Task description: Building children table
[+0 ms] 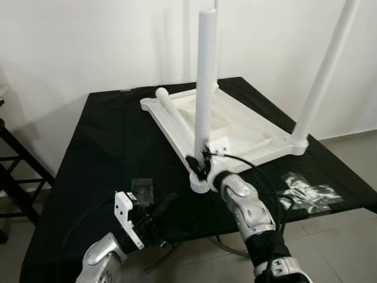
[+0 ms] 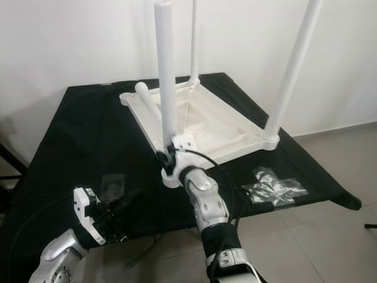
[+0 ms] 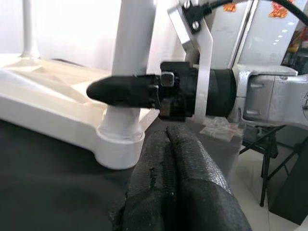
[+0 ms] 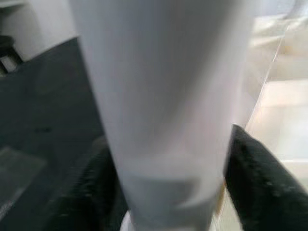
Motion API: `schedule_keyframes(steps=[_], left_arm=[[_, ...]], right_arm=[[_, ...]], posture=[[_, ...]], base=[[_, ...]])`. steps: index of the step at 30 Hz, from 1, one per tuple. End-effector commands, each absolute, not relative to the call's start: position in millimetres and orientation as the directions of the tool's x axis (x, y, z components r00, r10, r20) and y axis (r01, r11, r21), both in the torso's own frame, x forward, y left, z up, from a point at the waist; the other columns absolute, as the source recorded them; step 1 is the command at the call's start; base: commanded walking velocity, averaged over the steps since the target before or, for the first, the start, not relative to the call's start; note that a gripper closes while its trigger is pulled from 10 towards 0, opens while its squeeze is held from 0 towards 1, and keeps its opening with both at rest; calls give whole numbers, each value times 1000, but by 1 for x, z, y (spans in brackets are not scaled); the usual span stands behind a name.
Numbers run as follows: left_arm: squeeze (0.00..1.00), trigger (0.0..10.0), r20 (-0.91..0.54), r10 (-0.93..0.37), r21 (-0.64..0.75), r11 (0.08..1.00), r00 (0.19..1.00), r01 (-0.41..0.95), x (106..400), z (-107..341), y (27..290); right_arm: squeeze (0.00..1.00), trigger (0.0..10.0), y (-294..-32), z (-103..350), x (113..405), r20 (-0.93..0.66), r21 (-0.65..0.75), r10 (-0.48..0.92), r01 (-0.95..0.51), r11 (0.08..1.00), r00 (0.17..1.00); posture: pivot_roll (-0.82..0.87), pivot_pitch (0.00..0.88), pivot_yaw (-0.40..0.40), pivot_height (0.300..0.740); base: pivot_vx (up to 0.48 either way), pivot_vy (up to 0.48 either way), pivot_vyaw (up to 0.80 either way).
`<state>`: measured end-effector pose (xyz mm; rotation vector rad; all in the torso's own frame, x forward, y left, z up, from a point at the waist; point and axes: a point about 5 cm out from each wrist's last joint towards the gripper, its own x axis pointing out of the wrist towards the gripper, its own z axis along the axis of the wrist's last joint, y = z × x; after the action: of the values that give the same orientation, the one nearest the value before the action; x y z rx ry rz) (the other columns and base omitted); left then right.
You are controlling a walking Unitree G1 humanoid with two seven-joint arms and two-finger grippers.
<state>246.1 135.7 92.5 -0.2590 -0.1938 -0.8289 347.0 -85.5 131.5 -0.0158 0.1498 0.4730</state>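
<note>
A white children's table top (image 1: 253, 132) lies upside down on a black-covered table (image 1: 112, 147). Its near corner holds an upright white leg (image 1: 206, 76), and another leg (image 1: 327, 71) stands at the right corner. A loose leg (image 1: 174, 115) lies across the underside. My right gripper (image 1: 200, 162) is shut on the near leg's base; in the right wrist view the leg (image 4: 163, 96) sits between its black fingers (image 4: 250, 163). My left gripper (image 1: 165, 203) is shut and empty, hovering low by the table's front edge, pointing at that corner (image 3: 118, 144).
A crumpled clear plastic bag (image 1: 306, 191) lies at the front right of the black cloth, and a small clear bag (image 1: 141, 187) sits near my left gripper. A black frame (image 1: 15, 159) stands at the left. A white wall is behind.
</note>
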Motion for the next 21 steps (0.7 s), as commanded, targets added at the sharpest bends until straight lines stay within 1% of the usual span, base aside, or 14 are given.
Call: schedule_keyframes(steps=[1,2,3,4,5,6,7,8,9,10,12,15,17,21], left_arm=[[0,10000,249,-703,-152,651,666,744,247,90,137],[0,10000,249,-703,-152,651,666,744,247,90,137],[0,10000,251,-702,-152,651,667,743,247,90,136],[0,10000,251,-702,-152,651,667,743,247,90,136],[0,10000,252,-701,-152,652,667,743,247,89,136],[0,10000,254,-699,-152,654,668,741,247,89,135],[0,10000,255,-698,-152,654,669,741,247,89,135],[0,10000,255,-698,-152,654,669,741,247,89,135],[0,10000,255,-698,-152,655,669,740,248,89,134],[0,10000,256,-697,-152,655,669,740,247,89,133],[0,10000,256,-697,-153,655,669,740,247,89,133],[0,10000,256,-697,-152,655,670,740,247,89,132],[0,10000,255,-697,-149,657,671,739,247,89,132],[0,10000,254,-697,-149,657,670,739,245,89,133]], right_arm=[[1000,10000,-76,158,350,-54,32,602,-601,799,797],[1000,10000,-76,158,350,-54,32,602,-601,799,797],[973,10000,-77,172,352,-38,-24,708,-709,704,705],[973,10000,-77,172,352,-38,-24,708,-709,704,705],[0,10000,-78,181,353,-51,-59,785,-787,614,617],[0,10000,-83,186,355,-88,-110,846,-849,517,526],[0,10000,-88,187,357,-130,-136,875,-882,451,467],[0,10000,-88,187,357,-130,-136,875,-882,451,467],[0,10000,-94,187,360,-168,-149,892,-906,397,419],[0,10000,-98,187,363,-192,-139,901,-920,366,388],[0,10000,-103,187,367,-208,-128,904,-927,352,372],[0,10000,-105,186,370,-214,-114,898,-923,367,384],[0,0,-110,184,375,-223,-74,890,-917,393,399],[0,0,-116,180,376,-226,-42,881,-907,418,416]], posture=[[2,0,10,740],[2,0,10,740],[3,0,9,740],[3,0,9,740],[6,0,4,740],[6,0,2,740],[8,0,0,740],[8,0,0,740],[11,0,-2,740],[15,0,-5,740],[20,0,-8,740],[26,0,-8,740],[31,0,-7,740],[33,0,-4,740]], base=[[0,0,0],[0,0,0],[0,0,0],[0,0,0],[0,0,0],[0,0,0],[0,0,0],[0,0,0],[0,0,0],[0,0,0],[0,0,0],[0,0,0],[0,0,0],[0,0,0]])
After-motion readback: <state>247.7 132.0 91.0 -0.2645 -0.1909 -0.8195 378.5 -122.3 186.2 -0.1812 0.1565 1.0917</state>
